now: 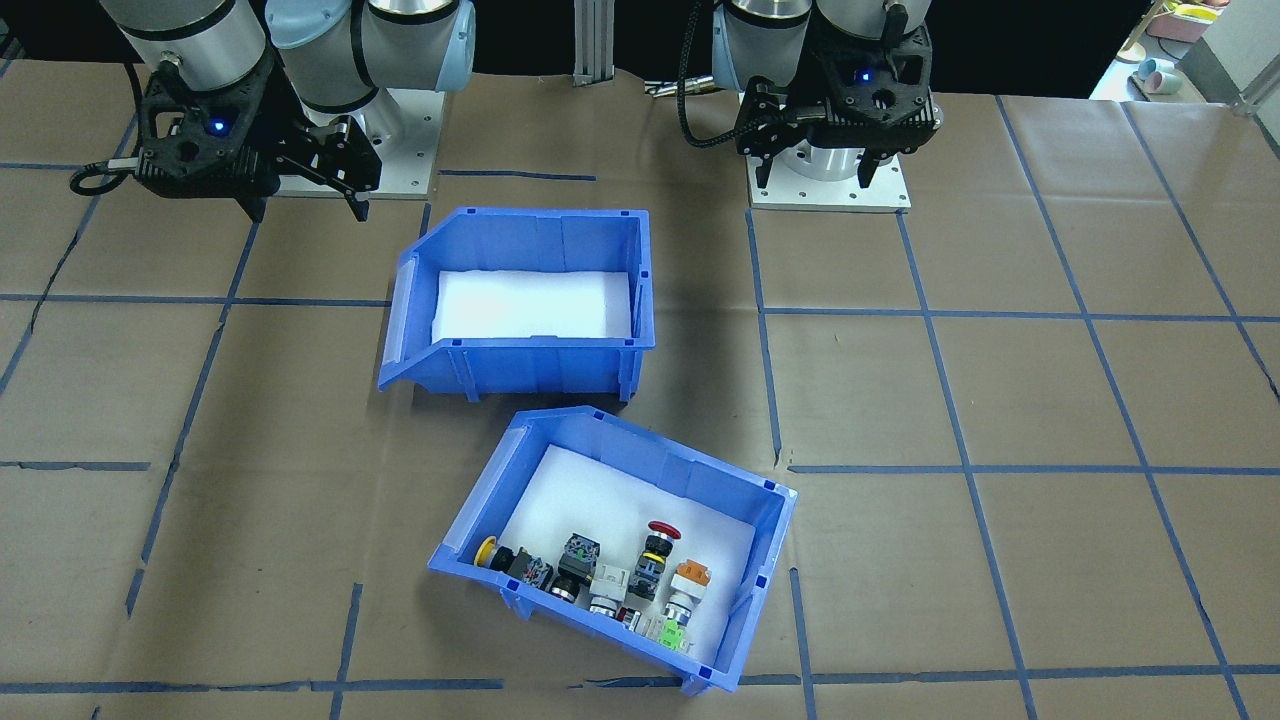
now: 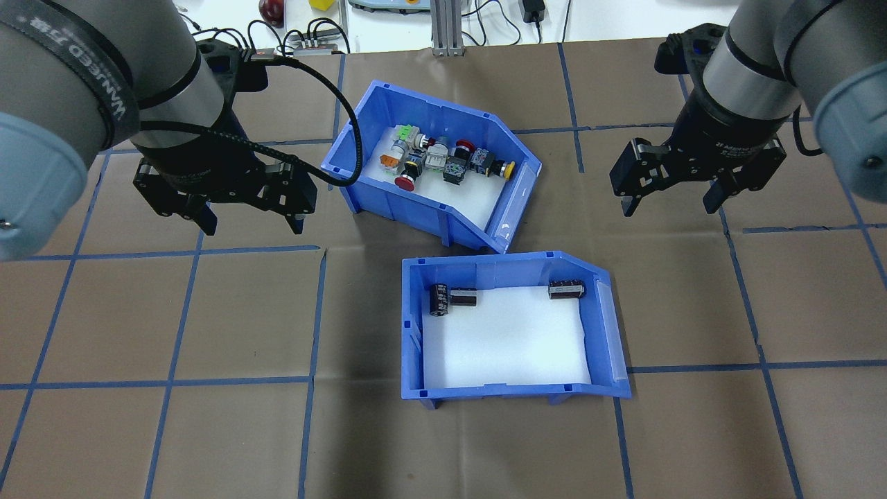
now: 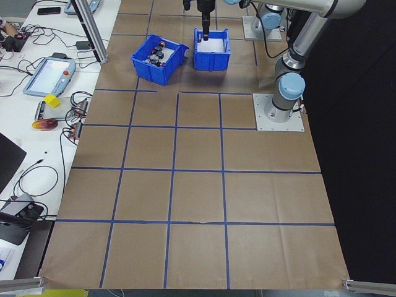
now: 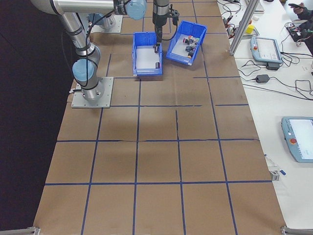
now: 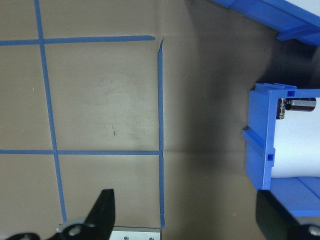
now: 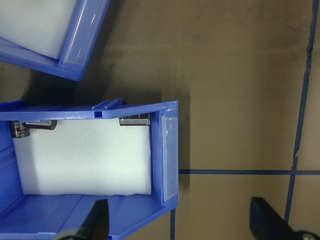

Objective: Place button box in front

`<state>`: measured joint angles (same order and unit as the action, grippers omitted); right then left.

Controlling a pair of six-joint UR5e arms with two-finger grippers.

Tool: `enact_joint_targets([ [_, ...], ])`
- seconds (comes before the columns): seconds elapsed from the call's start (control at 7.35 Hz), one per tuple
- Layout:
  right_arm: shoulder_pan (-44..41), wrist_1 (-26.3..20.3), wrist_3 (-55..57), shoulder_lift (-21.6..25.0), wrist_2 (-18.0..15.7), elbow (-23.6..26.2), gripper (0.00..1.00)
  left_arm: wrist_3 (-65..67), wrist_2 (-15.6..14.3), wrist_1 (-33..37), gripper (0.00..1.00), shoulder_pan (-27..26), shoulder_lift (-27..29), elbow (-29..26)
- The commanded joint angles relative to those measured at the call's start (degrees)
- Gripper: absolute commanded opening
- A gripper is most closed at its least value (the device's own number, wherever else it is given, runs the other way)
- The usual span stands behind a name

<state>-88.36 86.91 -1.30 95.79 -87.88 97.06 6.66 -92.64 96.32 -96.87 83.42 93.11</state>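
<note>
Left hand (image 2: 251, 220) spread wide, empty, right hand (image 2: 671, 199) same, both pointing down.

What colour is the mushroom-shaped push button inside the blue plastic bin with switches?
Red. The mushroom-shaped push button in the blue plastic bin shows best in the front-facing view.

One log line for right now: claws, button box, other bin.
left claw: open, empty | right claw: open, empty | button box: on table, untouched | other bin: nearer robot, dark cylinders

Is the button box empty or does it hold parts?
It holds parts: colourful push buttons lie on the white liner inside the button box.
</note>
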Motion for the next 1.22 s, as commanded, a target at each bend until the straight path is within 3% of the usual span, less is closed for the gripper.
enact_joint_targets([
  [0.0, 0.03, 0.28, 3.04, -0.08, -0.27, 1.11, 1.0, -0.07, -0.35, 0.18, 1.0, 0.01, -0.37, 0.67],
  [1.09, -0.06, 0.46, 2.45, 0.36, -0.53, 1.11, 1.0, -0.07, -0.26, 0.18, 1.0, 0.01, -0.81, 1.28],
])
